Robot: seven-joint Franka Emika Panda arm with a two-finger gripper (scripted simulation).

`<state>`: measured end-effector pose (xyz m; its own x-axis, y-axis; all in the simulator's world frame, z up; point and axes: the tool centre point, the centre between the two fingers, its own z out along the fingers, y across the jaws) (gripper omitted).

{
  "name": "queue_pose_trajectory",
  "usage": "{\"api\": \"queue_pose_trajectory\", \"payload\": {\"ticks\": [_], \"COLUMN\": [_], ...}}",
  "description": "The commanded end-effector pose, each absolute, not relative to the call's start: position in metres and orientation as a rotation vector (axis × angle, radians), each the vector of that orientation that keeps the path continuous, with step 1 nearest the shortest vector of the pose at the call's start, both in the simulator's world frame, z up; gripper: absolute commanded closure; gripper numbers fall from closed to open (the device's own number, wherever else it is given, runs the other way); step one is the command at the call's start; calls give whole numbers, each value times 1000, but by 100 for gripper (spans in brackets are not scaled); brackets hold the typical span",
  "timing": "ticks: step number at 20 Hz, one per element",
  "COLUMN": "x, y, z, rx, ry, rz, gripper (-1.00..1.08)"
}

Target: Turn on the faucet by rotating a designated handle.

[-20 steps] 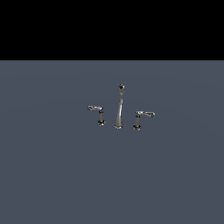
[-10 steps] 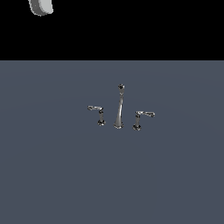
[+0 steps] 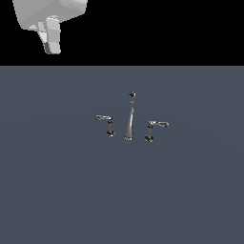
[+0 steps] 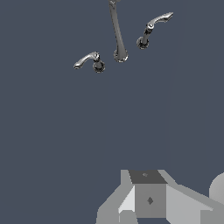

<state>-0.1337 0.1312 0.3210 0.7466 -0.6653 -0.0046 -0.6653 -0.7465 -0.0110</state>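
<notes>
A: Exterior view first. Flat slate-grey tabletop [image 3: 57,190] below a black backdrop. Near its middle, a tiny chrome three-piece faucet [image 3: 129,123]: tall, slender tapering spout [image 3: 129,119] with a dark knob tip, flanked by two short levers.

B: And the target?

A: Small chrome lever handle on a short dark-based post [image 3: 106,122], on the exterior view's left of the spout, arm sticking out further to that left. Mirrored chrome lever [image 3: 154,127] on the exterior view's right, arm pointing right. All three bases apart from one another, upright on the tabletop.

B: Robot?

A: Pale grey-white gripper [image 3: 51,37] at the upper left corner of the exterior view, against the black, well apart from the faucet, touching nothing. Only one blocky finger clearly visible [image 3: 53,35]; released or clenched, cannot tell.

B: Wrist view, then.

A: Same grey tabletop [image 4: 52,131] filling the picture. Spout [image 4: 117,35] cut off at the frame edge, base visible. Target handle [image 4: 89,61] beside it, arm pointing away from the spout; other lever [image 4: 153,28] on the opposite side. Grey blocky gripper body [image 4: 148,199] at the frame edge, far from the faucet. Nothing held; spacing of the fingers not visible here either.
</notes>
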Motion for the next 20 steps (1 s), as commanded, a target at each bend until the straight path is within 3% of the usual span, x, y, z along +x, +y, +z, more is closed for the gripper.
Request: {"api": "queue_pose_trajectory", "payload": {"ticks": [1,20], "x": [-122,-37], "y": [136,148], "z": [310,231], "rx": [-2893,-2634], "ry": [1189,1688], "rz": [1,3], "gripper": [108,108]}}
